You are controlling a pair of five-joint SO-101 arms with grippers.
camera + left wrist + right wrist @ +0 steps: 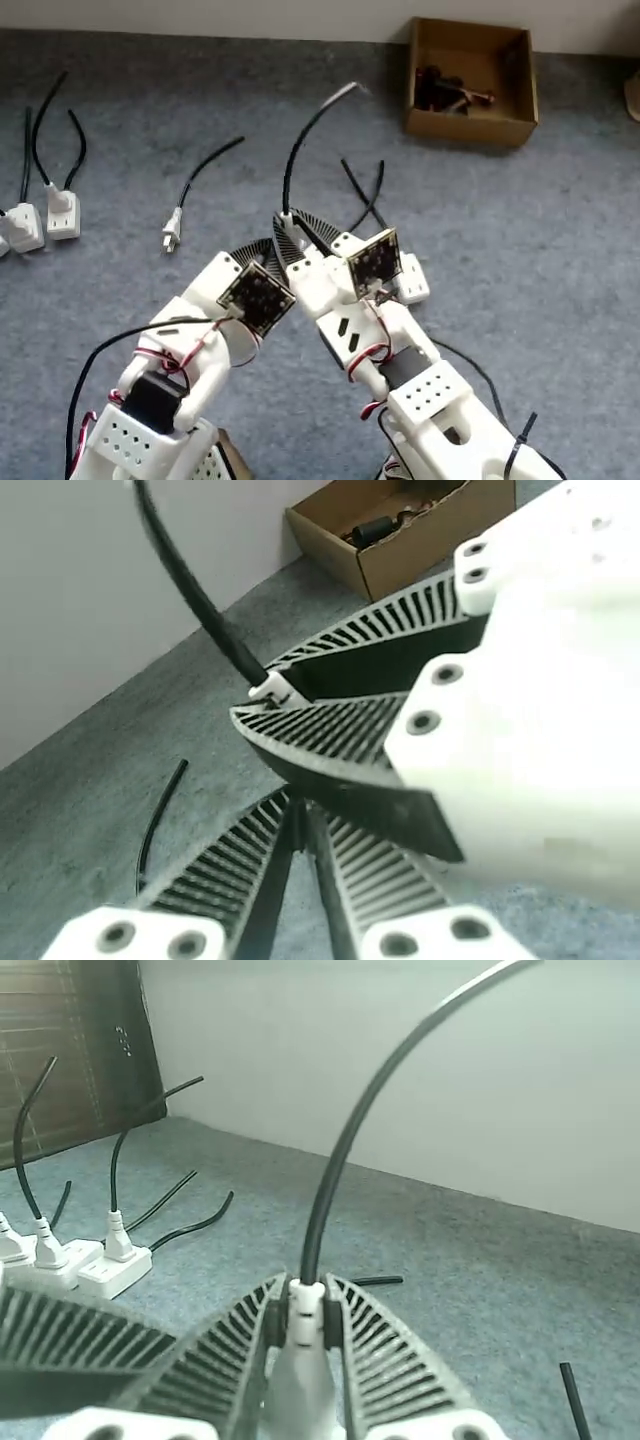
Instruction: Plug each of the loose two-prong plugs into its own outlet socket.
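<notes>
Three white outlet blocks (40, 222), each with a corded plug already seated, lie side by side on the grey tabletop (560, 260), well off to the left end effector's outer side. Nearer it, a loose two-prong plug (171, 235) lies flat with its black cord trailing away. The left end effector (300, 805) is clenched on nothing, its tips touching a finger of the right end effector (300, 1295). That one is grasping a white plug (298, 1370), whose black cable (370, 1100) arcs upward. Just beside the right arm sits another white outlet block (412, 283). Far beyond stands a cardboard box (470, 125).
</notes>
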